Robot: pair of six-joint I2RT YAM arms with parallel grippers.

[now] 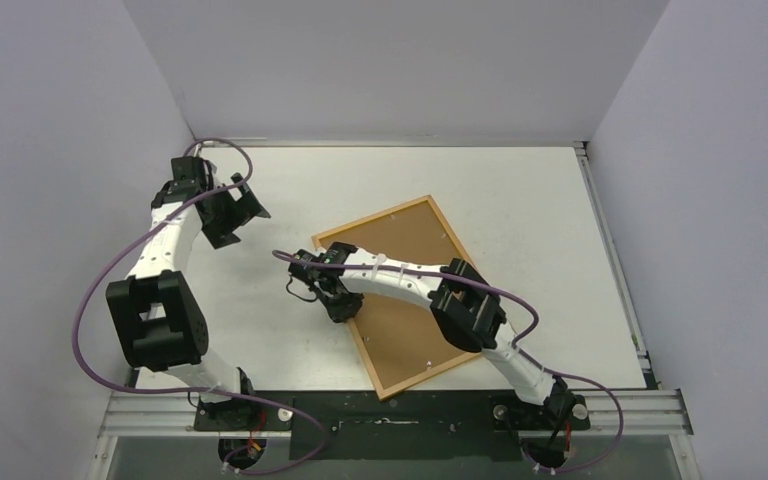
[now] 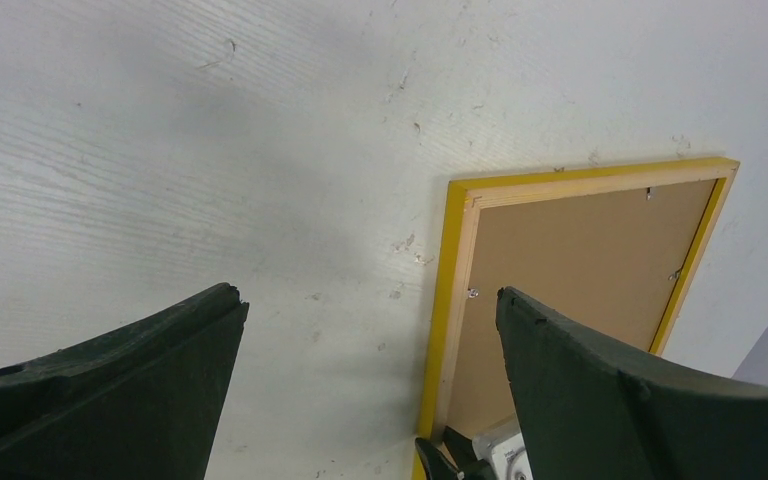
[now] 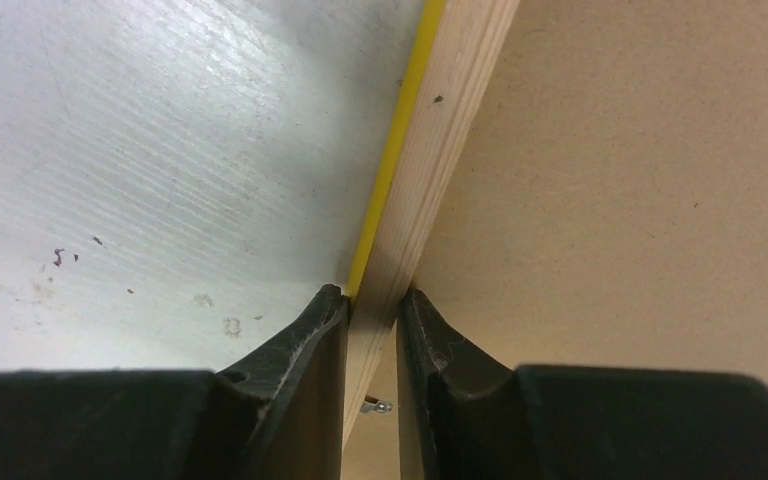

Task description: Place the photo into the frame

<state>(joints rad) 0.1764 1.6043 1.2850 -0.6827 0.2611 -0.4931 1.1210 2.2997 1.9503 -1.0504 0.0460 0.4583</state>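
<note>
The frame (image 1: pixel 370 218) lies face down and askew in the middle of the table, its light wood back up and a brown backing board (image 1: pixel 400 240) filling it. My right gripper (image 1: pixel 338 300) is at its left long edge. In the right wrist view the gripper (image 3: pixel 372 295) is shut on the frame's wooden rail (image 3: pixel 450 120), one finger on the yellow outer side and one on the inner side. My left gripper (image 1: pixel 240 225) hovers open over bare table to the left, with nothing between its fingers (image 2: pixel 368 293). The photo is out of view.
White walls close in the table at the back and on both sides. Small metal tabs (image 2: pixel 473 293) stick out along the inside of the frame's rail (image 2: pixel 450 290). The right arm's upper links reach across the frame's near half (image 1: pixel 470 305).
</note>
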